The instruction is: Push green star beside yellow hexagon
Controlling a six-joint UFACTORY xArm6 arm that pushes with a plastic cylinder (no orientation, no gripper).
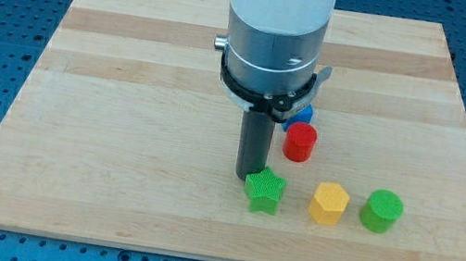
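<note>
The green star (pixel 264 192) lies on the wooden board (pixel 123 113) near the view's bottom, right of centre. The yellow hexagon (pixel 328 204) sits to its right with a small gap between them. My tip (pixel 250 177) stands at the star's upper left edge, touching or almost touching it. The rod rises from there into the arm's large grey and white body (pixel 276 34), which hides part of the board behind it.
A green cylinder (pixel 382 211) stands right of the yellow hexagon. A red cylinder (pixel 299 143) stands above the star and hexagon. A blue block (pixel 302 115), partly hidden by the arm, sits just above the red one.
</note>
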